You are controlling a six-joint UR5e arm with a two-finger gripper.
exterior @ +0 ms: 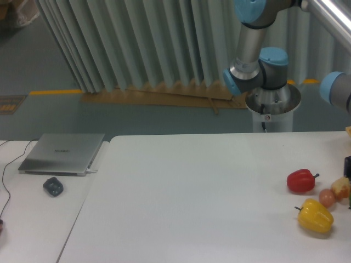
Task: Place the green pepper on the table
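Grey pleated curtains hang behind the large white smooth-topped worktop (pixel 197 192), where a glossy red bell pepper (pixel 300 180), a glossy yellow bell pepper (pixel 315 215) and a small round orange fruit (pixel 327 197) sit at the right. The dark tool (pixel 347 167) barely shows at the frame's right edge; whether it is gripping cannot be told. The green pepper is all but out of view there. Set down blind, it could bump the crowded neighbours.

Smooth matt white table (pixel 192 186) carries a glossy red pepper (pixel 300 181) and glossy yellow pepper (pixel 315 216). A brushed silver metal laptop (pixel 62 153) rests on the neighbouring table.
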